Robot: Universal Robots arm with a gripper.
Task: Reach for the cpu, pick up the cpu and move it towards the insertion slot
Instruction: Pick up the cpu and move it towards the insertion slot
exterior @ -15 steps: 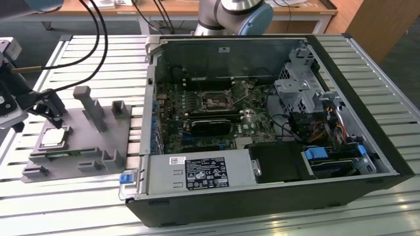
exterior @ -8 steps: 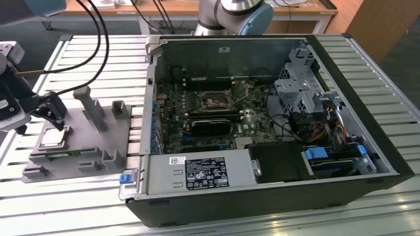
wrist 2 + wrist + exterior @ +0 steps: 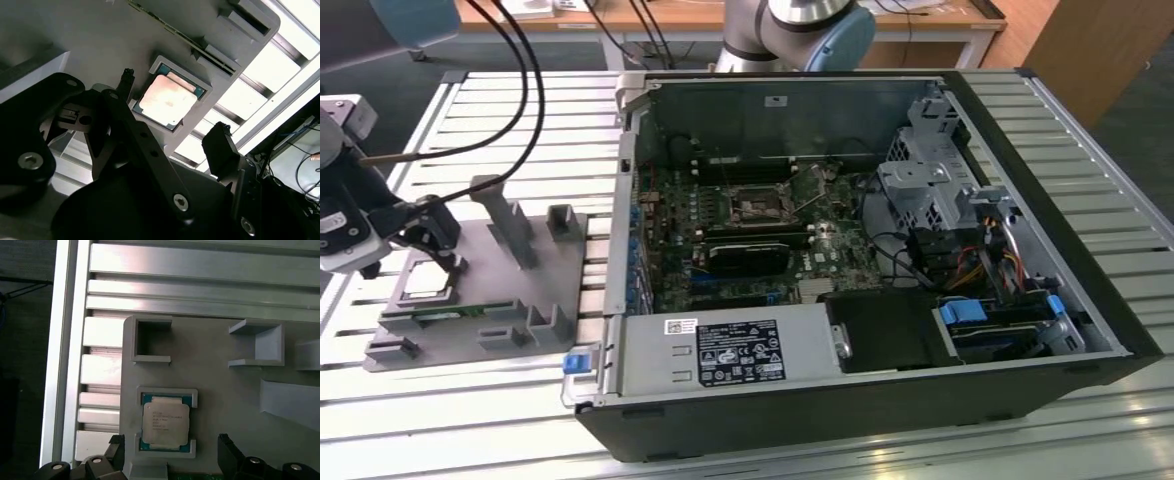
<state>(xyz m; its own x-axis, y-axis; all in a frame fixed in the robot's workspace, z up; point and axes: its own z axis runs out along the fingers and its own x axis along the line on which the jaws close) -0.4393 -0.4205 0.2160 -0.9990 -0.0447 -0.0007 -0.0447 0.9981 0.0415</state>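
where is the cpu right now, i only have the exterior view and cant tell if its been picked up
Observer: In the first wrist view the cpu lies flat in its recess on the grey fixture, not lifted.
Operator: is the gripper on it
Observer: No. In the second wrist view the gripper is open, with one of its fingers on each side of the chip, and neither touches it.
Operator: can the fingers get at its edges
Observer: It looks so. In the first wrist view the recess walls hold two opposite edges of the chip, and the two edges facing the fingers are left open.
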